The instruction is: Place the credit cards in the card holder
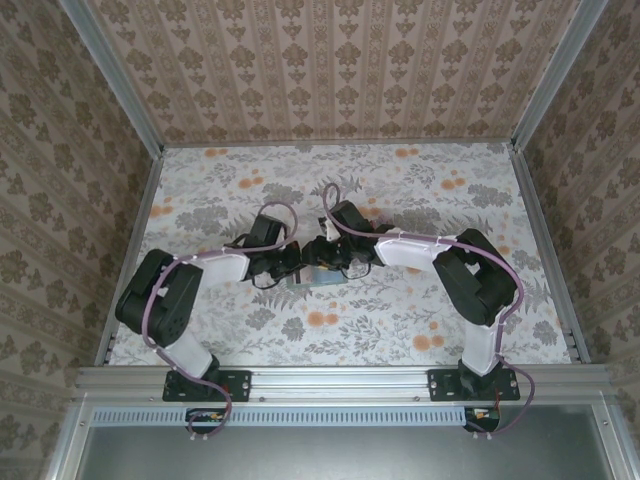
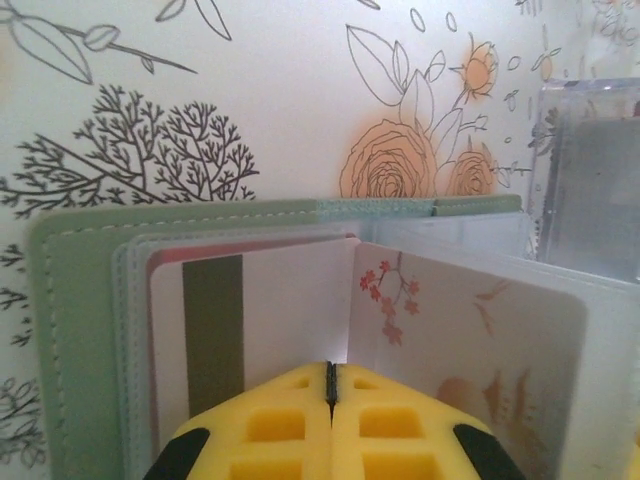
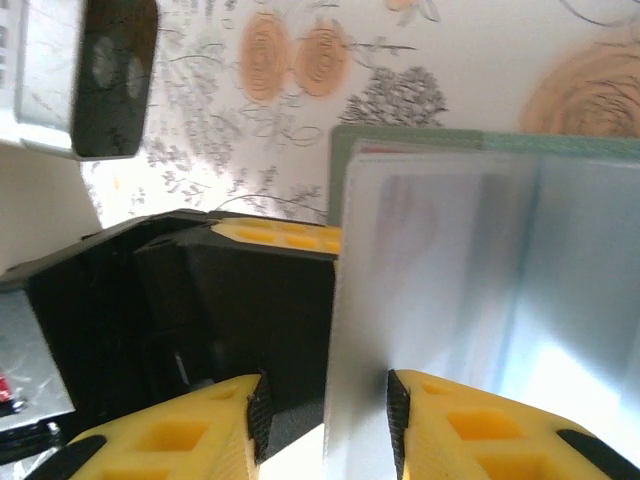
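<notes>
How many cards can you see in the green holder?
2. The dark-striped card is on the left side of the open card holder; the pink-blossom card is on the right. More may hide behind the cloudy plastic sleeves.

The card holder (image 2: 75,320) has a matt grey-green cover, leather-like, with a stitched edge. Its inner sleeves (image 2: 470,232) are clear, glossy plastic film that blurs what lies behind. The credit cards (image 2: 280,310) look like smooth plastic with a soft sheen. The pads of the left pincer (image 2: 331,378) and the right pincer (image 3: 327,415) are matt yellow plastic, moulded in hollow cells, on black plastic bodies. The worktop (image 2: 260,90) bears a smooth, matt printed flower sheet. The frame rail (image 1: 340,381) is brushed metal.
</notes>
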You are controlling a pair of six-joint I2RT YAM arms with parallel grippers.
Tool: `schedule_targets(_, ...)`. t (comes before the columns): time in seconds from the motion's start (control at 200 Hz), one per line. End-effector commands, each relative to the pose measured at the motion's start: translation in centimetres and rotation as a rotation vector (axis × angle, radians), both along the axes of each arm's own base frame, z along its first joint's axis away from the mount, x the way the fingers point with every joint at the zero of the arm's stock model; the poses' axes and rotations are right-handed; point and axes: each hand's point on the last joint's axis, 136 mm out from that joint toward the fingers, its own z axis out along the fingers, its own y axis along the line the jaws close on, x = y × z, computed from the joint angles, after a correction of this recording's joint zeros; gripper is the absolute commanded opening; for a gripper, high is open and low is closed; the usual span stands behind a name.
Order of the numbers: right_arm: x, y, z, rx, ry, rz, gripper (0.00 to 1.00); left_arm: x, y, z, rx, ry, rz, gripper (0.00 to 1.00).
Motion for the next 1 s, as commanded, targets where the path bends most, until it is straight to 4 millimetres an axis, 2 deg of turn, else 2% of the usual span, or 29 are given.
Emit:
schedule_targets(0.0, 0.5, 3.2, 4.9, 0.139, -0.122, 0.079, 0.39, -0.2, -0.8, 2.9, -0.126, -0.041, -0.023, 0.04)
schedule_targets(0.115, 0.5, 3.4, 4.5, 0.139, -0.116, 0.084, 0.39, -0.4, 0.8, 3.6, -0.143, -0.050, 0.008, 0.05)
schedule_targets(0.135, 0.5, 3.4, 4.4, 0.141, -0.115, 0.085, 0.39, 0.2, 1.9, 3.7, -0.141, -0.054, 0.039, 0.05)
schedule_targets(0.175, 0.4, 3.6, 4.2, 0.144, -0.108, 0.090, 0.40, 0.2, 2.7, 3.9, -0.135, -0.061, 0.057, 0.06)
schedule_targets(0.42, 0.1, 4.9, 1.7, 0.143, -0.050, 0.116, 0.40, -0.6, 8.0, 4.2, -0.058, -0.059, 0.154, 0.07)
schedule_targets(0.545, 0.1, 5.1, 1.9, 0.150, -0.051, 0.126, 0.40, -1.3, 10.8, 3.8, -0.011, -0.040, 0.225, 0.07)
schedule_targets(0.635, 0.1, 4.7, 2.5, 0.134, -0.068, 0.131, 0.40, -1.4, 11.6, 4.3, -0.005, -0.058, 0.240, 0.09)
schedule_targets(0.715, 0.5, 3.4, 3.2, 0.111, -0.098, 0.111, 0.40, -1.4, 11.6, 4.9, 0.006, -0.069, 0.220, 0.10)
schedule_targets(0.81, 1.4, 0.7, 4.3, 0.035, -0.154, 0.076, 0.40, -1.0, 11.2, 5.4, 0.004, -0.084, 0.192, 0.12)
schedule_targets(0.995, 3.8, -8.4, 6.3, -0.159, -0.266, -0.088, 0.40, 0.4, 9.1, 6.7, 0.024, -0.130, 0.114, 0.16)
